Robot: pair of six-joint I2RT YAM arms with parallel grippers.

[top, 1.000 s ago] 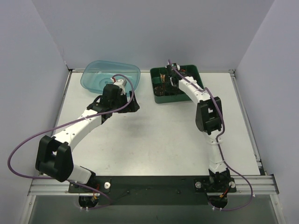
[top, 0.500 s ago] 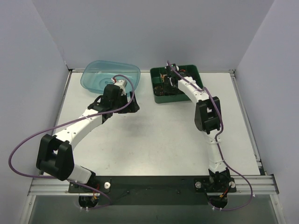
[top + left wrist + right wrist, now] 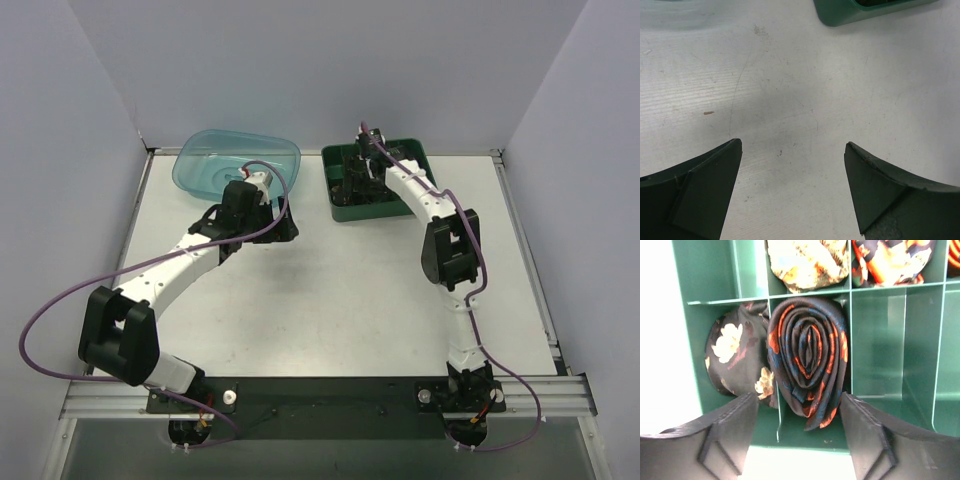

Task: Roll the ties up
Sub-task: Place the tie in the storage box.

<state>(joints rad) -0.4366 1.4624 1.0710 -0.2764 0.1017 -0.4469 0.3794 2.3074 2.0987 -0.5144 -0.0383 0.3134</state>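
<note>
In the top view, the right gripper (image 3: 356, 172) reaches down into the green tray (image 3: 381, 216) at the far edge of the tabletop (image 3: 340, 300), its wrist nudged slightly further across the tray than a second ago. The left gripper (image 3: 283, 228) hangs near the blue bowl (image 3: 215, 165) by the far left corner, unmoved. From the left wrist, we see its fingers (image 3: 705, 180) spread wide over bare tabletop, holding nothing. From the right wrist, the jaws, narrower a second ago, now stand apart on either side of the rolled tie (image 3: 807, 355). It sits coiled in a compartment along the tray's edge, beside a dark floral tie (image 3: 732, 355). We judge this roll released and stowed.
</note>
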